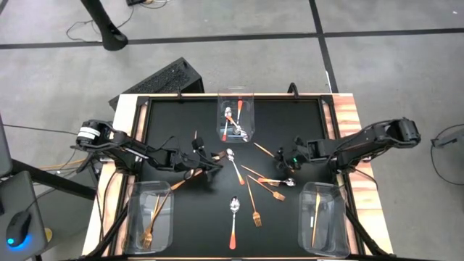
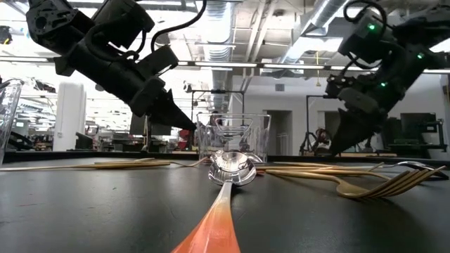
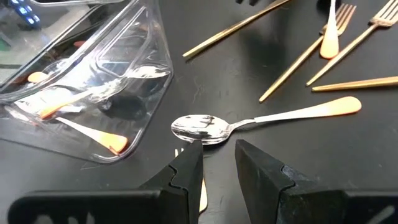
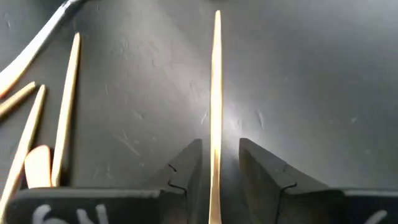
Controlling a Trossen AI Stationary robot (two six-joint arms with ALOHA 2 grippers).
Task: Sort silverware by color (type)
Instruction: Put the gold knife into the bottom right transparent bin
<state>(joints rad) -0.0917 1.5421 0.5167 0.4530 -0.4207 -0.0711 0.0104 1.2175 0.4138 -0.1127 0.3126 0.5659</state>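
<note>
The black table (image 1: 304, 123) carries three clear bins: one at the far edge's middle (image 1: 235, 109) with spoons, one at each near corner (image 1: 148, 214) (image 1: 322, 210), with loose silverware (image 1: 254, 185) left mid-table. The right gripper (image 4: 216, 168) is seen right of centre, jaws apart astride a thin gold stick (image 4: 216, 87), not yet clamped; it is judged best centred before closing. The left gripper (image 3: 217, 165) is seen left of centre, jaws apart just short of a spoon (image 3: 261, 119); nothing is held.
</note>
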